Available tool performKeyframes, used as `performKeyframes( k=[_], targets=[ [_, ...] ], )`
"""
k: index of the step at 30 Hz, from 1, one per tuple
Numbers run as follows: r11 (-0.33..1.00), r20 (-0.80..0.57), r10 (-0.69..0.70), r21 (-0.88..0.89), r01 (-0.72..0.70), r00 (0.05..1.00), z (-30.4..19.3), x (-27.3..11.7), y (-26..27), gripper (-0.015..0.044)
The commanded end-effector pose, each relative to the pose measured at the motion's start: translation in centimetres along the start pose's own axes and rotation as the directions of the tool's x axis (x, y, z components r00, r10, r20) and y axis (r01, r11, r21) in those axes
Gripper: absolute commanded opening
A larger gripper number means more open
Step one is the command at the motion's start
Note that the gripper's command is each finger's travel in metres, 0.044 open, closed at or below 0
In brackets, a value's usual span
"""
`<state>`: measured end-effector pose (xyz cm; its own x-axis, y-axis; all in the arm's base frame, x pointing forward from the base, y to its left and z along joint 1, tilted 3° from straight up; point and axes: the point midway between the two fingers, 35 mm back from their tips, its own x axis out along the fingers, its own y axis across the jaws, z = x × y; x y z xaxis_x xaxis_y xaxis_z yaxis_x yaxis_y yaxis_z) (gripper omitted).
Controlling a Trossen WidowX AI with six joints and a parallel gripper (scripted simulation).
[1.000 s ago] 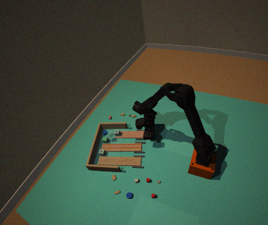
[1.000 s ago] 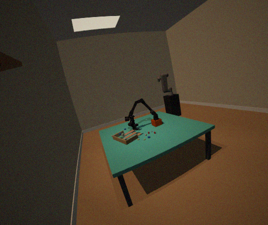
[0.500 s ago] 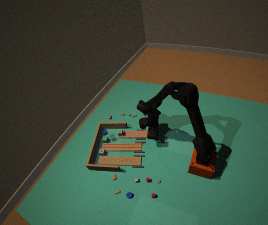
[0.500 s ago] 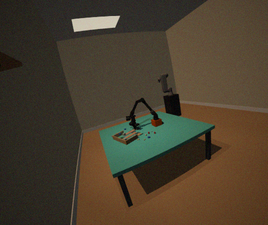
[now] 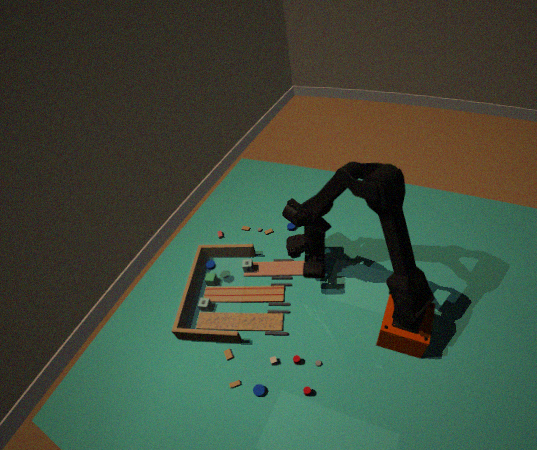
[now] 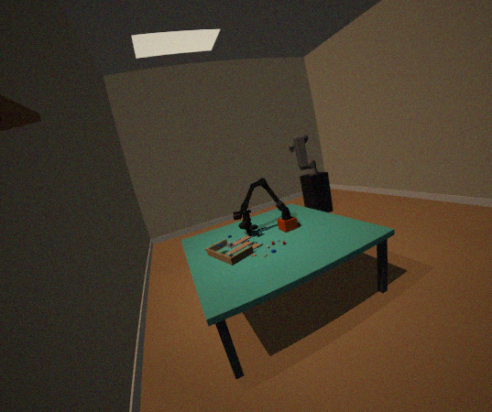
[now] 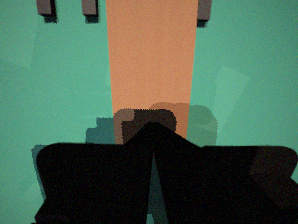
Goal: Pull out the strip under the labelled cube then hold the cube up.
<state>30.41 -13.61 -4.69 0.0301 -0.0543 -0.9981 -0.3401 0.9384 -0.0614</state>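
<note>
A plain salmon strip [image 5: 275, 269] [image 7: 151, 60] reaches out of the open side of the wooden frame. A pale cube with a dark mark on top [image 5: 247, 263] is at the strip's inner end. Another pale cube with a dark mark [image 5: 203, 302] is deeper in the frame, near the inner ends of a red-striped strip [image 5: 245, 294] and a speckled strip [image 5: 240, 321]. The marks are too small to read. My gripper [image 5: 314, 273] [image 7: 152, 128] points down, shut, at the plain strip's outer end. Its tips hide that end; I see nothing between them.
The wooden frame [image 5: 187, 295] [image 6: 218, 257] has walls on three sides. Inside are a green block [image 5: 211, 279] and a blue disc [image 5: 210, 264]. Short grey rails [image 5: 282, 278] flank the strips. Small blocks and discs, including a larger blue disc [image 5: 259, 390], lie outside the frame.
</note>
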Motion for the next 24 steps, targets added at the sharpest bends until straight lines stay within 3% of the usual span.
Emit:
performKeyframes(
  k=[1, 24],
  targets=[
    [1.0, -0.032, 0.016, 0.003, -0.016, 0.999, -1.6, 0.6, 0.4, 0.0],
    [1.0, -0.034, 0.016, 0.003, -0.016, 0.999, -5.0, 0.5, 0.3, 0.0]
  ],
)
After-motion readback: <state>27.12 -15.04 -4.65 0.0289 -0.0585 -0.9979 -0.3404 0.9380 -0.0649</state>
